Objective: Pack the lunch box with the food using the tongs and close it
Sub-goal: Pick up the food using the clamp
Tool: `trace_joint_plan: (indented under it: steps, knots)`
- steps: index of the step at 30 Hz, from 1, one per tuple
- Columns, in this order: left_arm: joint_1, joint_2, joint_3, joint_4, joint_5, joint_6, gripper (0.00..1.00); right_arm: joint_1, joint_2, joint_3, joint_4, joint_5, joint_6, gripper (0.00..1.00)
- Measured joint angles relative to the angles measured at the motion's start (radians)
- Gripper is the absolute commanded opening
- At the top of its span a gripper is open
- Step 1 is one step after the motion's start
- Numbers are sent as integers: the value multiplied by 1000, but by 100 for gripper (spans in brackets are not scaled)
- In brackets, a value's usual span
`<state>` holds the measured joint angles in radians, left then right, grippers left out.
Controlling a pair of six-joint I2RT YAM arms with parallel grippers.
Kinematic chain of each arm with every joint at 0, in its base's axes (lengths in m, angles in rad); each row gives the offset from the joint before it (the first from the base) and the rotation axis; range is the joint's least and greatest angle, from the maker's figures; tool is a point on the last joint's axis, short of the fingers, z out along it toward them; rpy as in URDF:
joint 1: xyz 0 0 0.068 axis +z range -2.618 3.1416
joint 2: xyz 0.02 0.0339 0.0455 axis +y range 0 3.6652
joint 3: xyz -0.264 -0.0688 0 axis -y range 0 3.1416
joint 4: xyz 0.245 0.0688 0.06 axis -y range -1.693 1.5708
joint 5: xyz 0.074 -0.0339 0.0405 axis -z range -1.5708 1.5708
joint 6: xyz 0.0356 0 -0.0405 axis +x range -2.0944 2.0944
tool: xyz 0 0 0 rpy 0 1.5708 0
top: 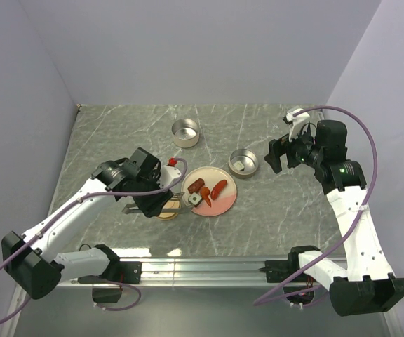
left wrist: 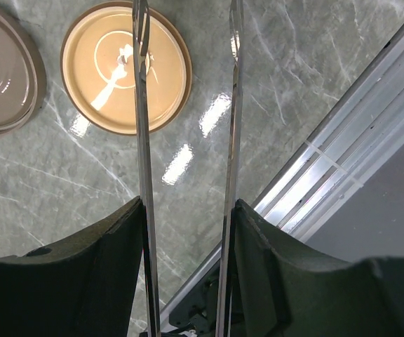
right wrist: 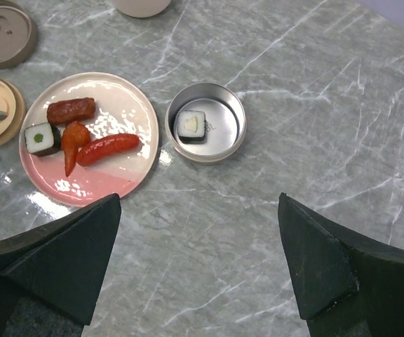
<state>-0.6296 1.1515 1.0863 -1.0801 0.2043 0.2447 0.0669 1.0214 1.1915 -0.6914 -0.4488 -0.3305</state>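
While your left gripper (left wrist: 188, 207) is clamping the tongs (left wrist: 144, 175) over the yellow lid (left wrist: 126, 67) beside the plate (right wrist: 118, 189), mid-bench, your right gripper (right wrist: 198, 200) is hanging wide open. Most food (right wrist: 69, 137) is waiting on that plate; the tips are probably carrying nothing. Next is calling for pinching the sushi piece on the plate.

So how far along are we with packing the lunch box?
Done: one sushi piece sits in the tin. In hand: the left gripper grips the tongs. Left: four food pieces lie on the plate; the tan lid and brown lid are off.
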Motion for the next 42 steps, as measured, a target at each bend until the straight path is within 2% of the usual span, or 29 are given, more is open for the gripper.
trace_joint_plan:
  steps: [14,30,42]
  knots:
    - [0,136,30,29,4,-3,55,0,-5,0,-16,26,-18,100]
    - [-4,219,64,59,27,-25,52,0,-31,0,-27,38,-29,100]
    - [-47,240,90,74,22,-34,52,0,-32,0,-27,38,-29,100]
